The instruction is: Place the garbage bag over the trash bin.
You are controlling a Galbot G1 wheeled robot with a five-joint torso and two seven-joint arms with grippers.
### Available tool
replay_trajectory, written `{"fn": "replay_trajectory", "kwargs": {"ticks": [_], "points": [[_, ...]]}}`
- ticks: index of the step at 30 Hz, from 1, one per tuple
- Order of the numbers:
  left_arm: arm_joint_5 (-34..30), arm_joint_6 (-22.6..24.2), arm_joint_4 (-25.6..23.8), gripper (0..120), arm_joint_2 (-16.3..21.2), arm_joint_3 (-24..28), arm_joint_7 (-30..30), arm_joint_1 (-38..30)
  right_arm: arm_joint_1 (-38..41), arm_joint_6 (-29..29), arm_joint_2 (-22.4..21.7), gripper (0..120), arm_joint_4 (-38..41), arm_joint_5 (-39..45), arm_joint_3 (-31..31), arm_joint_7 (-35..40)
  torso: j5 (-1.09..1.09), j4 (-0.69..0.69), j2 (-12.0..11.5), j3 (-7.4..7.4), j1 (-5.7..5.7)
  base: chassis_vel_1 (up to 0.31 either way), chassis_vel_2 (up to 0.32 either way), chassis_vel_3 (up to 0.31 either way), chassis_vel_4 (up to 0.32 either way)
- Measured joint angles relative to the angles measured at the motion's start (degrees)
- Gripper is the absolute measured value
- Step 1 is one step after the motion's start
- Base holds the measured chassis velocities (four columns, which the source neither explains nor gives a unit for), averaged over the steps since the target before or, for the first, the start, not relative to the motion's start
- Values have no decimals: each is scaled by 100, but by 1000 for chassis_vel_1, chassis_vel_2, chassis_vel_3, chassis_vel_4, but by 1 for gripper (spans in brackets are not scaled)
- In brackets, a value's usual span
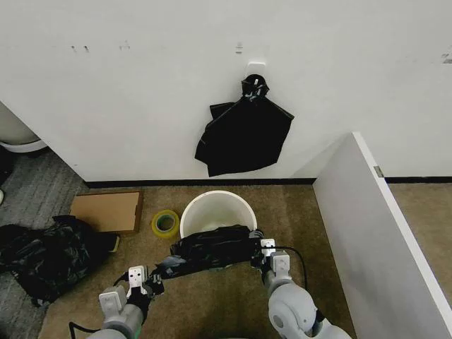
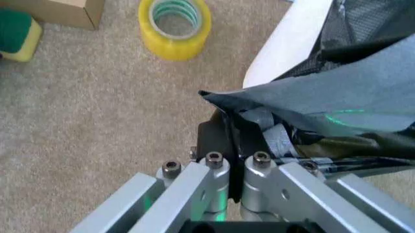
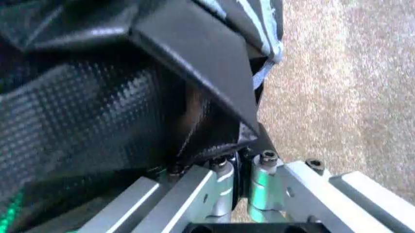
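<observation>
At lower centre of the head view, the left gripper (image 1: 150,281) and right gripper (image 1: 263,248), both clamped on the garbage bag (image 1: 212,251), stretch it across the trash bin's (image 1: 212,208) near rim. Thin film could slip or tear, or the 2 grippers could drag the bin.

Even, soft indoor light from above, with faint shadows on the white wall (image 1: 141,92). Both wrist views are blurred up close, and a green glint shows on the glossy garbage bag (image 2: 343,116).
</observation>
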Motion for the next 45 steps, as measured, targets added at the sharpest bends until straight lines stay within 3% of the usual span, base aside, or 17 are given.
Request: {"fn": "replay_trajectory", "kwargs": {"ticks": [9,13,17,21,25,29,35,45], "points": [[71,-5,-160,1,-101,-19,15,180,-176,136,-29,3,27,-137,-28,-82,0,0,0,0,0,0,0,0,0],[260,31,-401,19,-162,-119,29,443,-430,204,-89,22,262,-222,-3,-100,0,0,0,0,0,0,0,0,0],[334,32,-487,30,-199,-188,73,552,-554,263,-138,31,378,-302,27,-108,1,1,0,0,0,0,0,0,0],[568,17,-670,50,-303,-259,125,754,-835,342,-244,51,655,-471,82,-155,0,0,0,-1,0,0,0,0,0],[716,-8,-816,60,-356,-294,130,887,-984,423,-295,62,796,-645,112,-208,1,0,0,-1,0,0,0,0,0],[749,-23,-985,78,-435,-393,51,981,-1141,566,-359,81,918,-784,141,-265,0,0,0,-1,0,0,0,0,0],[751,-35,-1136,95,-470,-458,26,1070,-1293,807,-435,97,971,-785,225,-438,1,0,0,-1,0,0,0,0,0],[849,-40,-1383,100,-471,-498,21,1164,-1616,1343,-655,100,1115,-1184,366,-920,1,0,0,0,0,0,0,0,0]]}}
